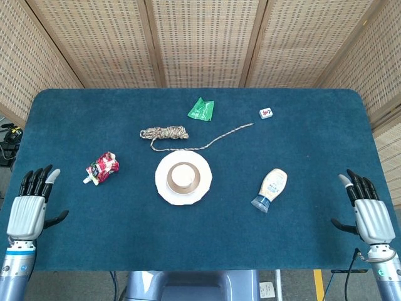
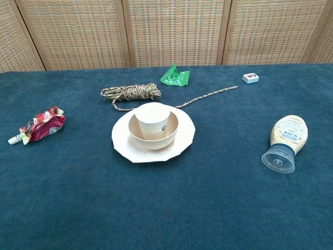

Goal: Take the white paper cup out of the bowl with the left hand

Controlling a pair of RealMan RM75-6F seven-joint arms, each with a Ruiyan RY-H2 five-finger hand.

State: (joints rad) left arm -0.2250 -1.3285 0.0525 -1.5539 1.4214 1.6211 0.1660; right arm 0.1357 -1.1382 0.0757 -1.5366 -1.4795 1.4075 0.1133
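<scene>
A white paper cup (image 2: 153,120) with a small cactus print stands upright in a cream bowl (image 2: 171,135), which sits on a cream plate (image 2: 183,145) at the table's middle. From the head view the cup (image 1: 183,174) shows from above inside the bowl (image 1: 183,187). My left hand (image 1: 28,206) hovers at the front left edge of the table, fingers apart and empty, far from the bowl. My right hand (image 1: 366,209) is at the front right edge, also spread and empty. Neither hand shows in the chest view.
A red pouch (image 2: 39,125) lies left of the plate. A coiled rope (image 2: 131,92) with a trailing end lies behind it. A green wrapper (image 2: 175,76) and a small white tile (image 2: 250,78) are at the back. A sauce bottle (image 2: 285,141) lies to the right.
</scene>
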